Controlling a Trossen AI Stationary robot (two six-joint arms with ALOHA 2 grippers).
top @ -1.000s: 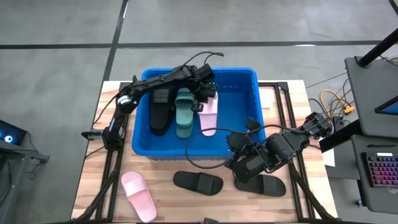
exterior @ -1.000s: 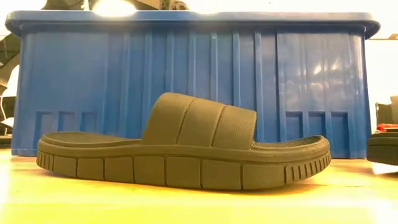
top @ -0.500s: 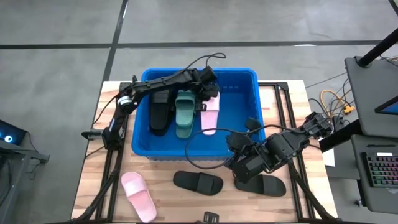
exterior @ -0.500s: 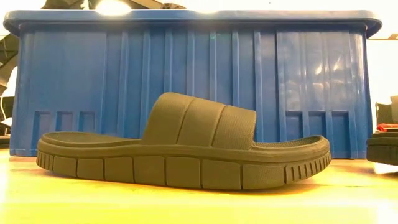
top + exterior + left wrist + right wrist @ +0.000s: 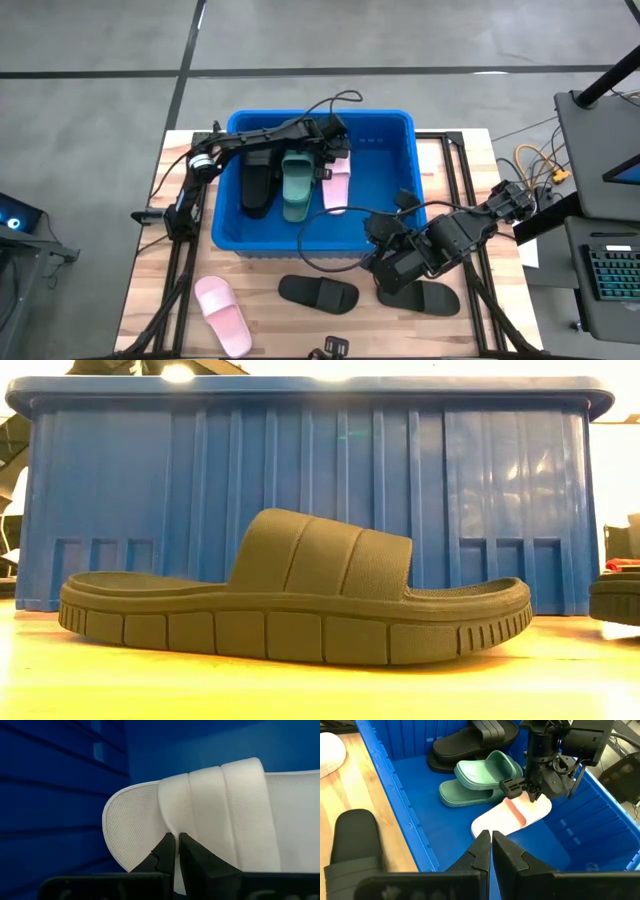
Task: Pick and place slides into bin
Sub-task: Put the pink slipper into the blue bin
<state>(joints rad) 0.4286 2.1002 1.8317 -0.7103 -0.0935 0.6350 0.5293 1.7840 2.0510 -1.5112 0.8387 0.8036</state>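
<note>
Bin (image 5: 395,215) is sitting at the desk's far edge; your left gripper (image 5: 325,160) is hanging inside it over the pink slide (image 5: 336,185). In the left wrist view its fingers (image 5: 167,851) are pressing together on the strap. In the right wrist view your right gripper (image 5: 490,845) is resting closed and empty.

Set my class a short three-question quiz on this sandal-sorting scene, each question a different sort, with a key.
1. How many slides lie on the table outside the bin?
2. True or false: the left gripper is at the pink slide inside the bin.
3. Which colour is the slide nearest the right gripper? A pink, B green, C black.
Key: 1 three; 2 true; 3 C, the black slide.
</note>
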